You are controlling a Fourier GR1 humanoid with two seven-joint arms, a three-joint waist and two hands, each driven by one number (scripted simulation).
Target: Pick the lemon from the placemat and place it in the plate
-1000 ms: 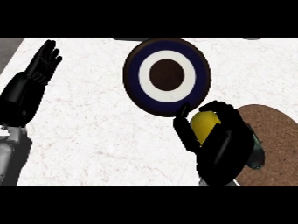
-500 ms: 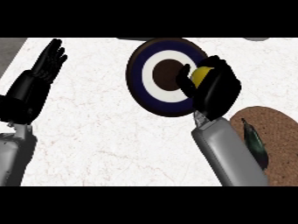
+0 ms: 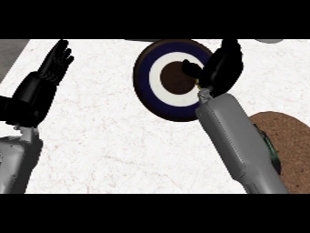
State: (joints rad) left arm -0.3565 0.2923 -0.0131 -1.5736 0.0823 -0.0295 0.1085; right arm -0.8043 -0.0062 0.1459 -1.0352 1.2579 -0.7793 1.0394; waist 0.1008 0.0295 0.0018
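Head view: my right hand [image 3: 219, 68] hangs over the right rim of the plate [image 3: 150, 98], fingers opened, no longer round the lemon, which palm and wrist hide almost entirely. So the pick looks done, the lemon let go onto the plate; drawing the hand away is left. Its long axis and heading I cannot tell. The brown placemat [image 3: 295, 145] lies near right. My left hand [image 3: 47, 75] rests far left, fingers straight.
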